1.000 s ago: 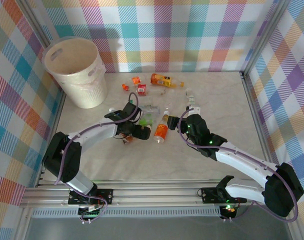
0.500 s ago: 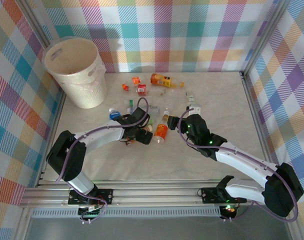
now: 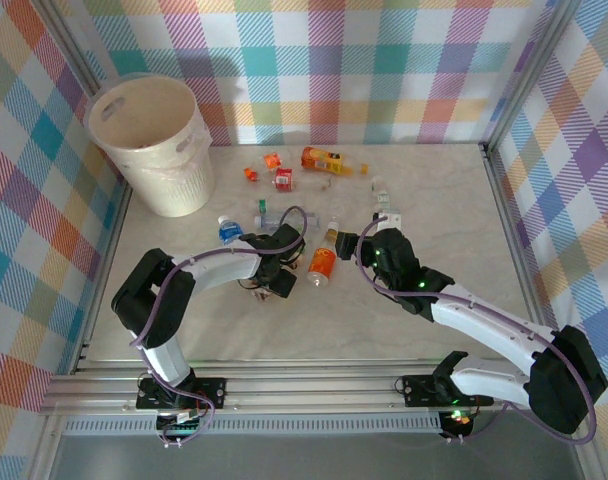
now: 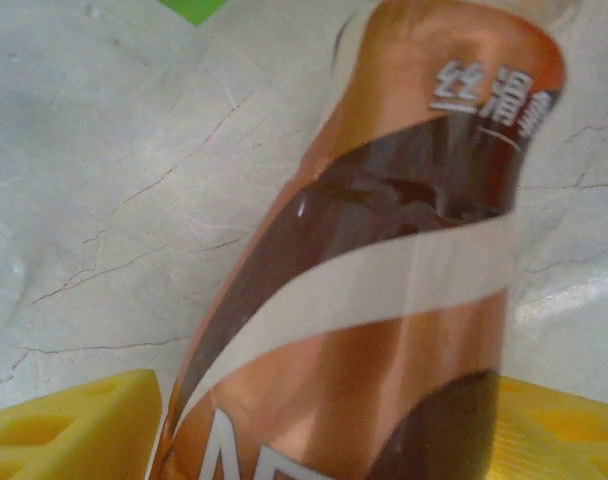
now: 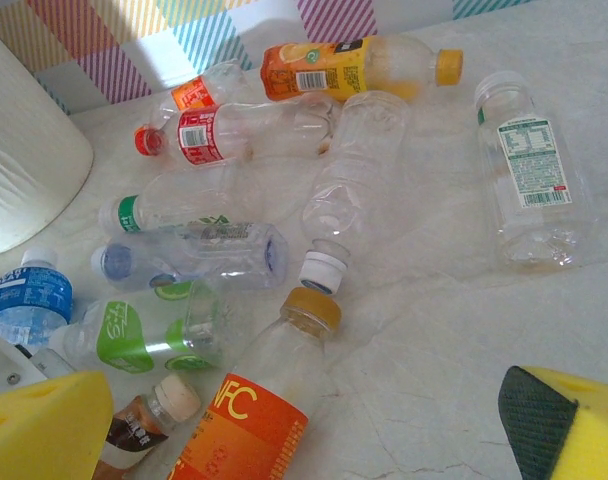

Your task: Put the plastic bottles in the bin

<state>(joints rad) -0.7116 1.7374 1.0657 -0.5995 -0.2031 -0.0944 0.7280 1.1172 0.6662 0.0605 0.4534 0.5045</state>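
Several plastic bottles lie scattered mid-table. A brown-and-orange-labelled bottle [image 4: 384,300] lies on the table between the yellow fingers of my left gripper [image 3: 283,277], whose pads are closing in on both its sides. My right gripper [image 3: 346,243] stands open high up, to the right of an orange NFC-labelled bottle [image 5: 246,415], also visible from above [image 3: 322,262]. A green-labelled bottle [image 5: 149,335], a blue-labelled one [image 3: 227,229] and clear ones [image 5: 529,180] lie nearby. Further back lie an orange juice bottle [image 3: 329,160] and small red-labelled ones [image 3: 283,178]. The cream bin [image 3: 149,145] stands upright at the back left.
Checked walls and metal rails enclose the table on the left, back and right. Bare marble surface [image 3: 454,210] stretches to the right of the bottles and in front of both grippers. The bin's side [image 5: 24,150] is visible at the left of the right wrist view.
My left gripper has turned and come a little nearer, uncovering the blue-labelled bottle, and its jaws have begun to close on the brown-labelled bottle. The right arm has stayed still.
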